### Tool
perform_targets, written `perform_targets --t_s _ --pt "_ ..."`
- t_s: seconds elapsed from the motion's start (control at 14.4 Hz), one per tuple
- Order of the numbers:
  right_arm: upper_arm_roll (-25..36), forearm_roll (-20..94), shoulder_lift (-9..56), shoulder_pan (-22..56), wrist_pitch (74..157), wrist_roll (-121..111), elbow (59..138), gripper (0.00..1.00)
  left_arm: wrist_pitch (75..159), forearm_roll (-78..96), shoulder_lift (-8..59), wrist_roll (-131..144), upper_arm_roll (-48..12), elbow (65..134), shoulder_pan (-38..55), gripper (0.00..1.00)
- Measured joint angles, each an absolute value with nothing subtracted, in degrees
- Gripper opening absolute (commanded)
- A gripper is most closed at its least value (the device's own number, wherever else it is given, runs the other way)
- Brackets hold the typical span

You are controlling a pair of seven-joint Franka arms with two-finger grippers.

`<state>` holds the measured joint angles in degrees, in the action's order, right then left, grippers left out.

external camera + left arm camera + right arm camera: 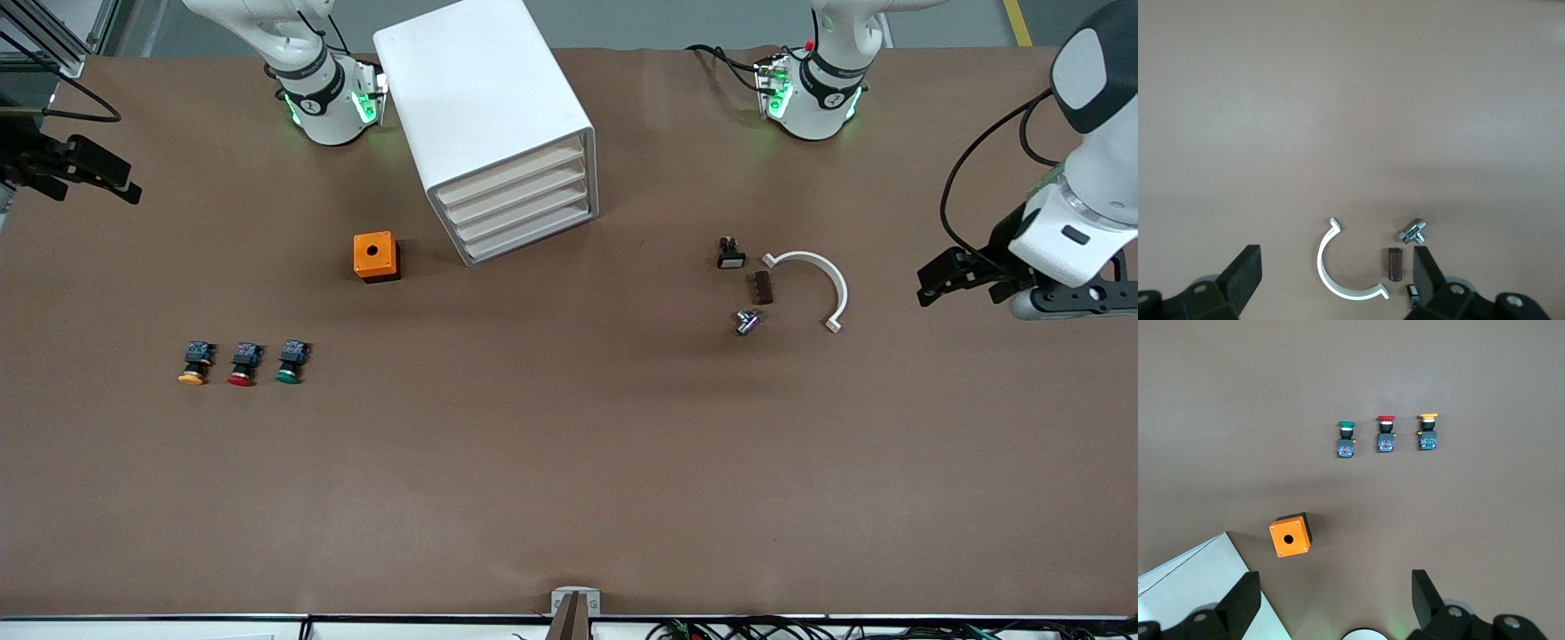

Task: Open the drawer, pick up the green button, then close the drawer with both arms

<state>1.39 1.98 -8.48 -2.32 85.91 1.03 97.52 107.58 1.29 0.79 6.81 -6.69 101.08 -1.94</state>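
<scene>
Brown table holds the green button (290, 360), well apart from both wide-open end effectors.

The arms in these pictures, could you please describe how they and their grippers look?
Both arms are glossy white and rounded, with dark joint bands. Each base wears a black ring with a white mark and glows green, and black cables run to the arms. The left gripper and the right gripper are matt black; their fingers are blocky wedges, with screws showing on the mounts.
</scene>
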Motion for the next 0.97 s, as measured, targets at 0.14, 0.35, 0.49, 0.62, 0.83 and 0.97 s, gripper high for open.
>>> perform_targets --t_s 0.14,0.35,0.49,0.62,0.83,0.97 --pt "1.4 2.0 -8.7 -2.3 86.0 1.0 97.9 1.00 107.6 1.3 0.3 6.8 -2.5 101.5 2.2 1.00" --pt "1.5 2.0 -9.1 -2.3 86.5 1.0 98.8 1.00 107.6 1.3 -0.1 6.8 -0.7 102.2 3.5 1.00" --pt "1.4 2.0 -9.2 -2.3 86.6 1.0 98.9 1.00 107.6 1.3 -0.7 6.8 -0.4 102.7 3.4 1.00" --pt "1.4 2.0 -9.3 -2.3 86.9 1.0 98.9 1.00 107.6 1.3 -1.5 6.8 -0.1 102.8 3.1 1.00" --pt "1.2 2.0 -9.3 -2.2 87.9 -0.3 98.9 1.00 105.8 1.3 -3.1 6.8 0.1 102.8 2.8 1.00" --pt "1.2 2.0 -9.3 -2.2 88.3 -1.7 98.9 1.00 104.1 1.3 -4.6 6.9 0.2 102.7 2.6 1.00"
